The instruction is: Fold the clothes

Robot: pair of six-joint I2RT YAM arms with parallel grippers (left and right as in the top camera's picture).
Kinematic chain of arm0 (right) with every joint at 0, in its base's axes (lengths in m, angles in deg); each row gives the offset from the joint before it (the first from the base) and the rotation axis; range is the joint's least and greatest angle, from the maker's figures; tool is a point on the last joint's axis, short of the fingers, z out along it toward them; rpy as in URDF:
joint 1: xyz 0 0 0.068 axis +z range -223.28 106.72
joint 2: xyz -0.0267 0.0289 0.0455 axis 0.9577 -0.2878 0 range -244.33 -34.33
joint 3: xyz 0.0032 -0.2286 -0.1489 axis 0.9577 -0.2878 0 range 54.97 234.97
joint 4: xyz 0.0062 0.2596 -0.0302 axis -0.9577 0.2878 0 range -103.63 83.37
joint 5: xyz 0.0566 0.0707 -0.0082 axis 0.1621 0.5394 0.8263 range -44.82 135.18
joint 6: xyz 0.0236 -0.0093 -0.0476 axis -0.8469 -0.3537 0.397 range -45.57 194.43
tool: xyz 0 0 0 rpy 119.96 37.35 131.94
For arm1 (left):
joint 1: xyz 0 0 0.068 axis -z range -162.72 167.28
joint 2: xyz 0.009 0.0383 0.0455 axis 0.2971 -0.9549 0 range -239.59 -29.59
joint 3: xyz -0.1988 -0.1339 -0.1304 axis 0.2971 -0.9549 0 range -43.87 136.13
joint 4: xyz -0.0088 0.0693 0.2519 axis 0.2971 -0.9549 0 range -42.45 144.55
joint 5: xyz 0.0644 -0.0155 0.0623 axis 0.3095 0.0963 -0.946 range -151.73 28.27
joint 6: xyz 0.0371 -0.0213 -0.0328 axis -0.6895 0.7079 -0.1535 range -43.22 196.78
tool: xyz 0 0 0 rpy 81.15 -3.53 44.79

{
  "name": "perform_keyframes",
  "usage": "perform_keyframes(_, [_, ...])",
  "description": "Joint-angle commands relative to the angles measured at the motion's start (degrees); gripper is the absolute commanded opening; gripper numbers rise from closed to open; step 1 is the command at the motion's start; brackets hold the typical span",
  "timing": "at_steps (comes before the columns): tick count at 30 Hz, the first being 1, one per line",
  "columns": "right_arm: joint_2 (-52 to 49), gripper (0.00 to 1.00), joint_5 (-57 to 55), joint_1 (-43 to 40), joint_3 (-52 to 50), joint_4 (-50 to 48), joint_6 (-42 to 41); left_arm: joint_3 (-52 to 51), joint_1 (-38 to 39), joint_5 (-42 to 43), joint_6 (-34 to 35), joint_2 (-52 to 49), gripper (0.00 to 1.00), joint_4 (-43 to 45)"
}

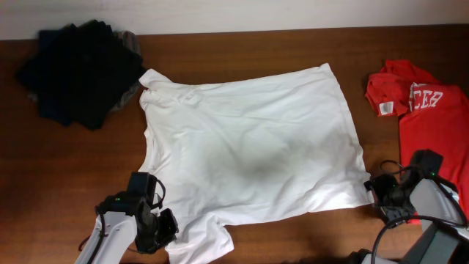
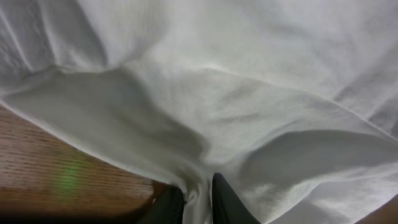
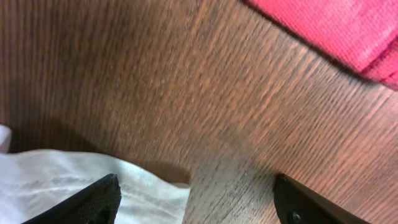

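- White T-shirt [image 1: 249, 139] lies spread flat mid-worktop [image 1: 66, 169], between dark garment pile [image 1: 77, 70] and red T-shirt [image 1: 432, 110]
- left tool [image 2: 198, 202] narrow, pinching white fabric by the near sleeve
- right tool [image 3: 196, 205] wide, jaws apart over the hem corner

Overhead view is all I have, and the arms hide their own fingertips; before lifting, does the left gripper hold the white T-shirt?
Observer: Yes; the left wrist view shows the left gripper closed on a fold of the white T-shirt.
Operator: And the right?
Observer: The right gripper is open, the shirt's corner lying between its fingers, not pinched.
Operator: Red shirt nearby?
Observer: The red T-shirt lies apart from those fingers, bare table between.
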State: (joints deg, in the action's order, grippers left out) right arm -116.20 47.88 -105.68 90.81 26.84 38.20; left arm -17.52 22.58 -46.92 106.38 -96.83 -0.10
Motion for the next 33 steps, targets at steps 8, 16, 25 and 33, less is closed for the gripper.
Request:
perform_keyframes(8, [-4.1, 0.84, -4.7, 9.2, -2.0, -2.0, -4.8, -0.2, 0.0, 0.4, -1.0, -0.3, 0.16, 0.2])
perform_keyframes(16, [-4.1, 0.55, -4.2, 9.1, -1.9, -1.6, -4.8, -0.2, 0.0, 0.4, -1.0, -0.3, 0.16, 0.2])
perform_keyframes(25, [-4.1, 0.33, -3.4, 9.1, 6.6, 7.9, -4.7, -0.2, 0.0, 0.5, -1.0, -0.3, 0.08, 0.0])
perform_keyframes(33, [-4.1, 0.08, -5.4, 9.1, 8.3, 10.0, -4.5, -0.2, 0.0, 0.5, -1.0, -0.3, 0.01, -0.1])
